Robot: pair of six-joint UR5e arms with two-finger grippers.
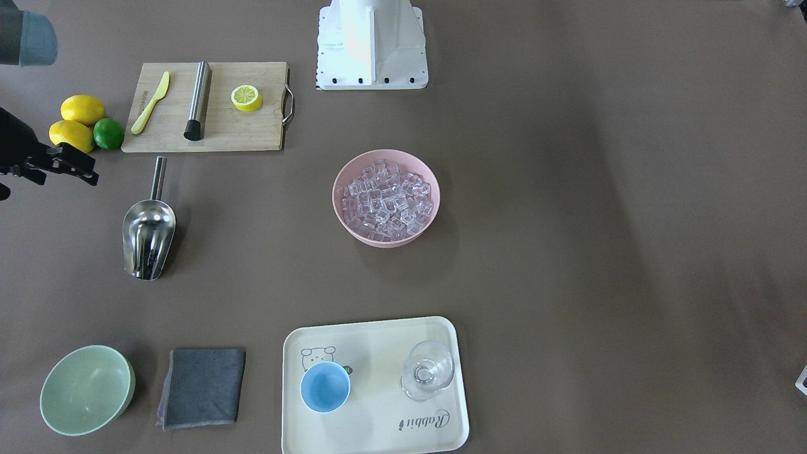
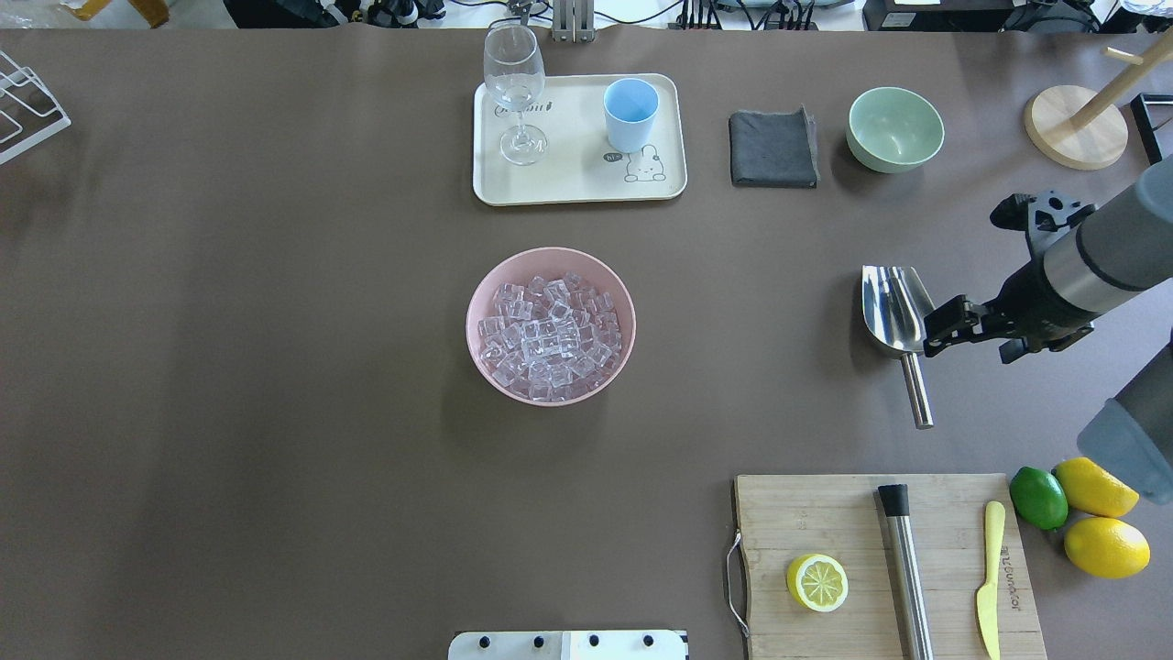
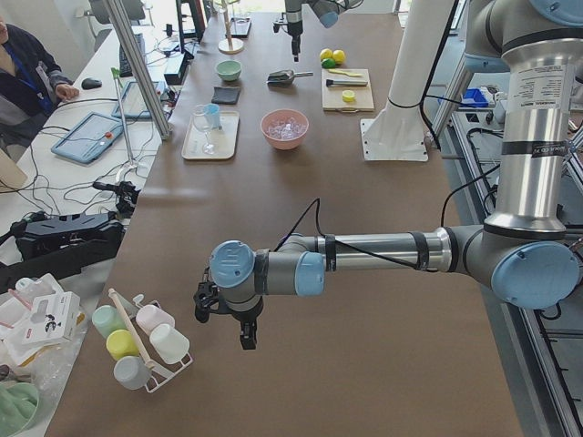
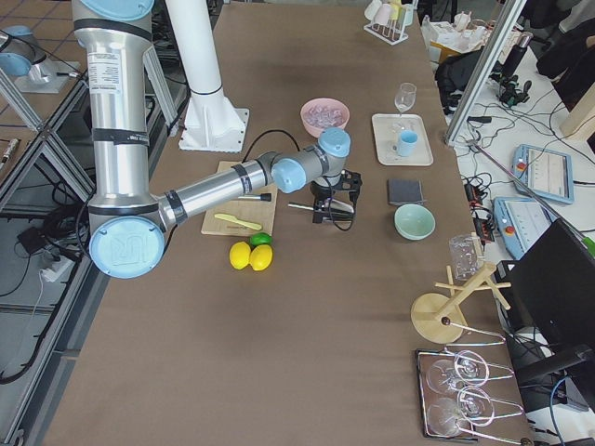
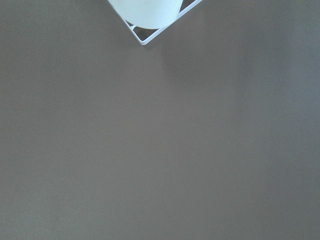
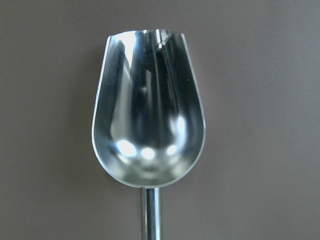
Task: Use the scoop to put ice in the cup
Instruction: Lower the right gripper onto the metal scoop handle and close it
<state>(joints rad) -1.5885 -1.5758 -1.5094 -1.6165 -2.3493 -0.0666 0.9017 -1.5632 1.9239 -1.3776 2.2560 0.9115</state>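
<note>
Since R hand (image 2: 948, 328) hangs open & empty near the scoop (image 2: 893, 307), w/ wrist view centred on the trough rather than the handle (image 2: 915, 390), closing here prob misses. The handle's thin, round and low on the desk (image 2: 275, 367), so it could roll or the pads could hit the desk. L hand (image 3: 226, 319): can't tell. Ice (image 2: 550, 330) sits in the pink bowl (image 2: 476, 302). Cup (image 2: 631, 114) is on the tray (image 2: 568, 174) near the wine glass (image 2: 515, 92); w/ its small mouth, expect spill.

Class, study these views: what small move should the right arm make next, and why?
Probably lower the right gripper onto the handle of the scoop and close. The scoop lies empty and ungrasped, the gripper hovers near it, and the cup holds no ice.
</note>
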